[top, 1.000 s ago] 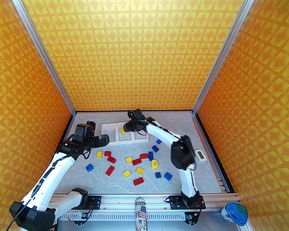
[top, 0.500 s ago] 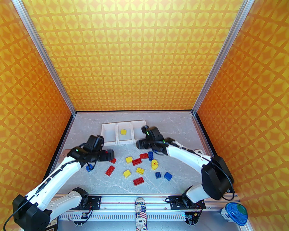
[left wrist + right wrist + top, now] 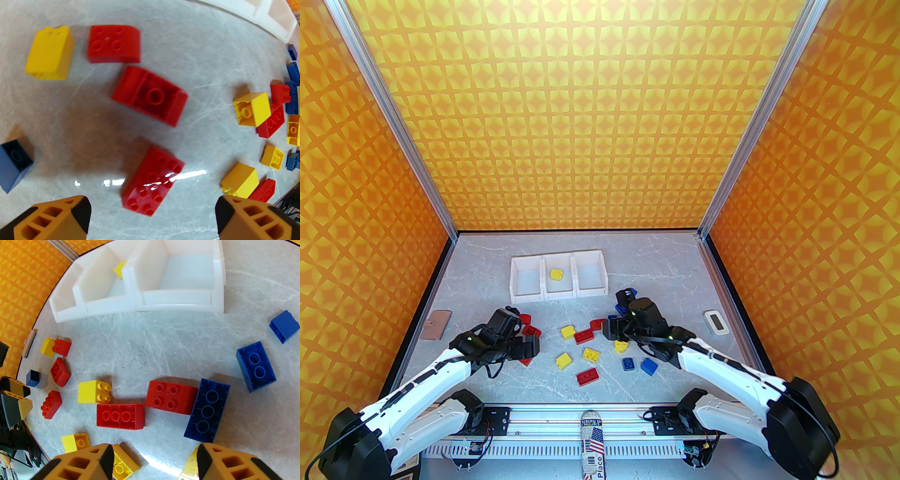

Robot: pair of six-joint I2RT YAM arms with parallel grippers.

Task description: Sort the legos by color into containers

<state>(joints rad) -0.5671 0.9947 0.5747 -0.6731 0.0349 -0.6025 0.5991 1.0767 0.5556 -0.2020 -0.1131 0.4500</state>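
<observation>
Legos (image 3: pixel 585 335) lie scattered on the grey marbled table (image 3: pixel 675 262) — the left gripper (image 3: pixel 152 211) hangs with jaws wide apart and empty, a red eight-stud brick (image 3: pixel 153 180) just ahead of its tips. The right gripper (image 3: pixel 154 455) is likewise spread, clamping nothing, a long blue brick (image 3: pixel 207 410) just ahead of it; the containers (image 3: pixel 175 297) stand farther ahead, one yellow brick (image 3: pixel 119 269) in the middle bin.
</observation>
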